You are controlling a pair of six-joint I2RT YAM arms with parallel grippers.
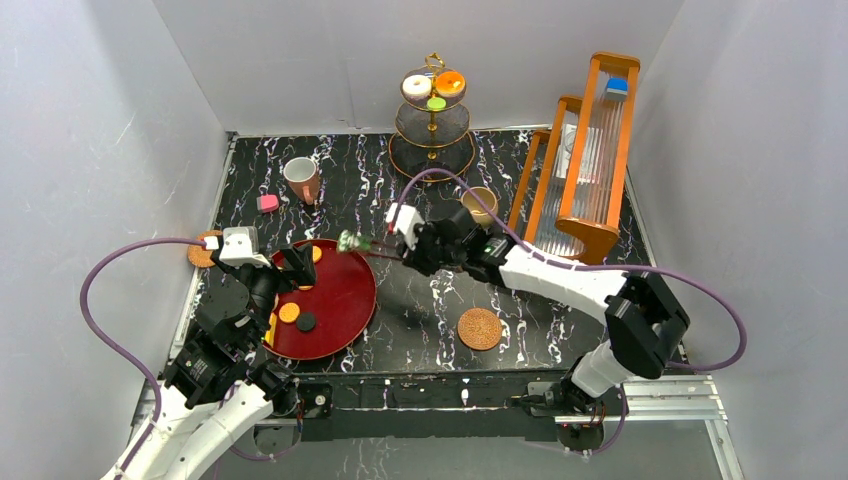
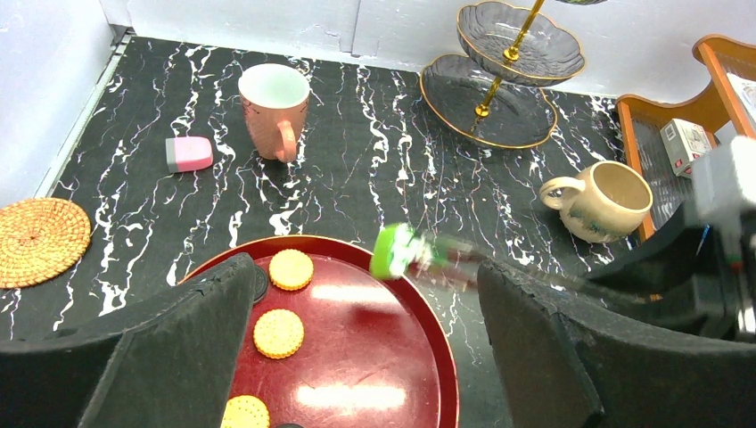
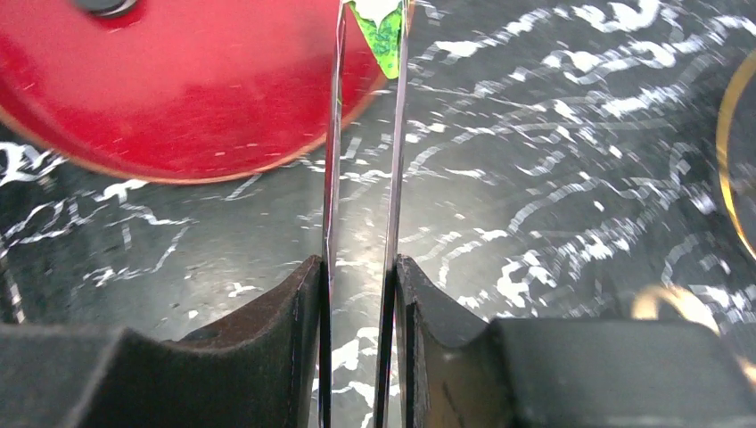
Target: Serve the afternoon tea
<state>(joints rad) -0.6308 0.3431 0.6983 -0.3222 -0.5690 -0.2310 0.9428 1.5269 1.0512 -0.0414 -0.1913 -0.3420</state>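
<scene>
My right gripper (image 1: pixel 412 254) (image 3: pixel 359 267) is shut on the silver tongs (image 3: pixel 332 178). Their tips pinch a green and white pastry (image 1: pixel 350 241) (image 2: pixel 398 251) (image 3: pixel 383 31) above the right rim of the red tray (image 1: pixel 345 300). My left gripper (image 1: pixel 297 266) (image 2: pixel 361 285) hangs open over the tray, holding nothing, with orange cookies (image 2: pixel 278 333) below it. The gold stand (image 1: pixel 432 110) (image 2: pixel 504 71) carries three pastries on its top tier. A pinkish mug with a white inside (image 1: pixel 301 178) and a beige mug (image 1: pixel 479 204) (image 2: pixel 606 201) stand on the table.
One woven coaster (image 1: pixel 479 328) lies front right and another (image 1: pixel 203 249) (image 2: pixel 40 239) at the left edge. A pink cake slice (image 1: pixel 267 203) (image 2: pixel 189 153) lies beside the pinkish mug. A wooden rack (image 1: pixel 585 150) stands at the back right. White walls close in the table.
</scene>
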